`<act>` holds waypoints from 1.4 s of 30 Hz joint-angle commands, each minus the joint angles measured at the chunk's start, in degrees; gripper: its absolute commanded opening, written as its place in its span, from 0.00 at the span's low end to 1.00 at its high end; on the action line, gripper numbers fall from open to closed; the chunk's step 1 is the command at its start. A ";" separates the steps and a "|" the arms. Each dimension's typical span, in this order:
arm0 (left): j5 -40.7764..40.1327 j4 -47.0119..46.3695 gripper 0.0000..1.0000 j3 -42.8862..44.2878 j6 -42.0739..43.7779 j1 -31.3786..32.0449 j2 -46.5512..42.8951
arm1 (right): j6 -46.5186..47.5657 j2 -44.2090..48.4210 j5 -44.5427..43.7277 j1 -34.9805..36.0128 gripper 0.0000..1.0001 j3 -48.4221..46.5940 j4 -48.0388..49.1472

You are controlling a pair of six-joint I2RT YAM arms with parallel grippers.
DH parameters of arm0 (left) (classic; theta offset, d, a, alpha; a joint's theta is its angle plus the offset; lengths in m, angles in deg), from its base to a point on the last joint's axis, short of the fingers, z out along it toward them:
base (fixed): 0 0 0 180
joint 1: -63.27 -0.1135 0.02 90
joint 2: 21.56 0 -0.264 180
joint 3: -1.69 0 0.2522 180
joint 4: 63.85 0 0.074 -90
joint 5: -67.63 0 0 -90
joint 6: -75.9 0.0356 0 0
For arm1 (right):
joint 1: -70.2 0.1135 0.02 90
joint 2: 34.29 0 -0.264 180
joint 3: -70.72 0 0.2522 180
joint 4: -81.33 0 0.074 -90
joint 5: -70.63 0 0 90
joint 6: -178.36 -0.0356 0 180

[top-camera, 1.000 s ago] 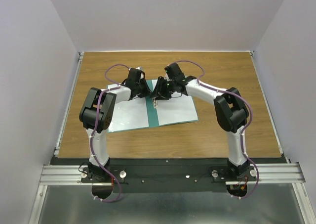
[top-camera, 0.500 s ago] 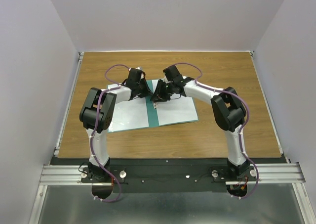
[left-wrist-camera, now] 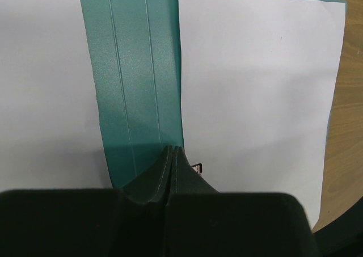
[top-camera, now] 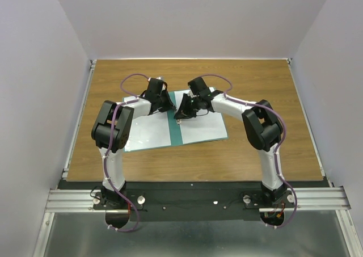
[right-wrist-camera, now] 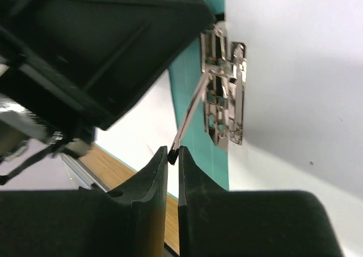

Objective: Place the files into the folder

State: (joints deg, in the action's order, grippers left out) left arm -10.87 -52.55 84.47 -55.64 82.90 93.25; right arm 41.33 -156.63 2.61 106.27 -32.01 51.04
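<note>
Your right gripper [right-wrist-camera: 173,150] is closing on the free tip of the thin clip lever [right-wrist-camera: 190,115], which slants from the fingers down to the metal clip [right-wrist-camera: 227,92]. The clip's long axis runs along the teal spine [left-wrist-camera: 133,70] of the folder [top-camera: 176,133], which lies open and flat on the table [top-camera: 255,81]. Your left gripper [left-wrist-camera: 172,153], its fingers pressed together on nothing, sets its tips on the spine just beside the clip. The files [top-camera: 205,126] show as white paper on the folder's right half, meeting the clip's edge. Whether the paper sits under the clamp cannot be told. Any swing of the lever would likely pivot about the spine line, and the right arm, closing on it, is best placed to carry it.
</note>
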 commanded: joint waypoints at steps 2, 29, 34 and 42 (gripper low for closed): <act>-2.81 2.37 0.04 0.86 1.28 0.31 1.91 | 0.27 0.79 0.17 0.58 0.15 4.50 -0.52; -4.30 4.48 0.00 2.00 6.38 0.58 4.38 | 3.25 -0.26 -0.98 -0.74 0.01 13.56 -1.83; -4.74 4.83 0.00 2.53 6.91 0.66 5.08 | 4.57 -1.93 1.22 -1.80 0.01 14.61 -2.10; -5.88 5.71 0.00 3.41 7.26 0.66 5.60 | 6.68 -4.66 1.22 -2.41 0.01 15.84 -2.36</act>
State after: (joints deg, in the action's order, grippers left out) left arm -11.00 -49.34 87.79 -50.96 83.78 94.76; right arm 43.23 -155.41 5.85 103.91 -20.84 59.98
